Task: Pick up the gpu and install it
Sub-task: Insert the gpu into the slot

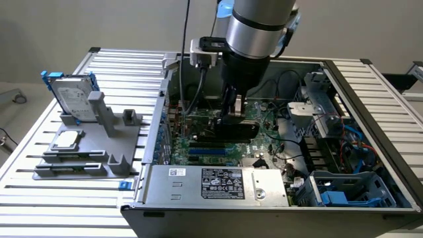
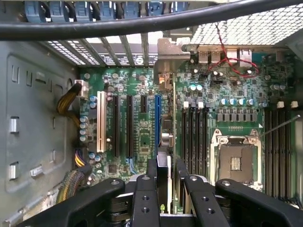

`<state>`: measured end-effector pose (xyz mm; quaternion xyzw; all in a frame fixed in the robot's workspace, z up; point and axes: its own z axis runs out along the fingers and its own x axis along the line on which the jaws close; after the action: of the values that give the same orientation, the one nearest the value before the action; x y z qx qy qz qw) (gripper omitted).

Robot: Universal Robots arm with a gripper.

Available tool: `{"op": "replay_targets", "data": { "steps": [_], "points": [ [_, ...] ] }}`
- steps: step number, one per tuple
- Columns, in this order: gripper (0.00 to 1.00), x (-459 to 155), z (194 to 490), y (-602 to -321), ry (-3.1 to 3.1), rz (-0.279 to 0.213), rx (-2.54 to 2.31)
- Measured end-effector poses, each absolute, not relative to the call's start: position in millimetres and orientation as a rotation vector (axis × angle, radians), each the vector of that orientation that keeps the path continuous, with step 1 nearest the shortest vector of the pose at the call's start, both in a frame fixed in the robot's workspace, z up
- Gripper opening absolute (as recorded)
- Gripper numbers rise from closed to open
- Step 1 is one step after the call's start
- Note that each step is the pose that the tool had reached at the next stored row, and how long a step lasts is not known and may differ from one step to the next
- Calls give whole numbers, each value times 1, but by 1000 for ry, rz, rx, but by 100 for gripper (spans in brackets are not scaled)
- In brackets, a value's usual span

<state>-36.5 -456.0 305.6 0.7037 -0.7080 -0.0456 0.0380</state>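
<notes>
The gpu (image 1: 238, 131) hangs upright inside the open computer case (image 1: 158, 148), its black shroud just above the motherboard (image 1: 268, 144). My gripper (image 1: 235, 115) reaches down from above and is shut on the card's upper edge. In the wrist view the gpu (image 2: 166, 137) shows edge-on as a thin strip between my fingers (image 2: 151, 177), with its metal bracket (image 2: 173, 52) toward the slotted rear wall of the case. The card's edge runs right beside the long blue slot (image 2: 157, 118). I cannot tell whether the card touches the slot.
Black memory slots (image 2: 194, 132) and the CPU socket (image 2: 236, 161) lie beside the card. A thick black cable (image 2: 142, 21) crosses the wrist view. The power supply (image 1: 218, 183) and a blue drive cage (image 1: 350, 191) fill the case's front. A hard drive (image 1: 71, 94) stands on a grey fixture (image 1: 86, 146).
</notes>
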Motion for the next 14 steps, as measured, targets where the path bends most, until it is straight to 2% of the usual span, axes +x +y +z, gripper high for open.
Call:
{"op": "replay_targets", "data": {
  "steps": [14],
  "points": [
    [27, -54, 301, -463, -2175, -140, 2165]
  ]
}}
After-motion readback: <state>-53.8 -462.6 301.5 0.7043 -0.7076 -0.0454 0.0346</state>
